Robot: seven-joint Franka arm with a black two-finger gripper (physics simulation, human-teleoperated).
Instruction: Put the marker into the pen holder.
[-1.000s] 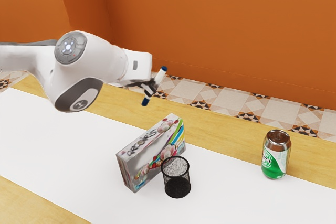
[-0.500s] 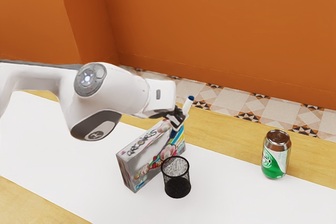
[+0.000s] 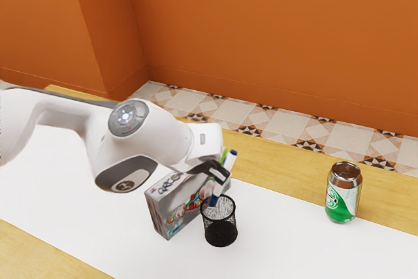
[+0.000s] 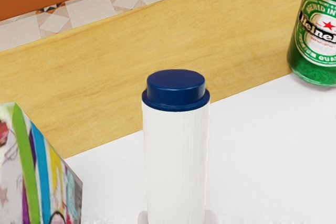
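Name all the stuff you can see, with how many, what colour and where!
Marker: one, white with blue ends, tilted in my gripper by the pen holder's mouth
Pen holder: one, black mesh, standing beside the box
Box: one, grey with bright stripes, on the table
Can: one, green, white and silver, toward the exterior view's right
Table: one, yellowish wood with a white middle, under everything
Floor: one, patterned beige tiles, behind the table
Wall: orange, at the back
Arm: one, white and grey, from the exterior view's left
Gripper: one, black, holding the marker
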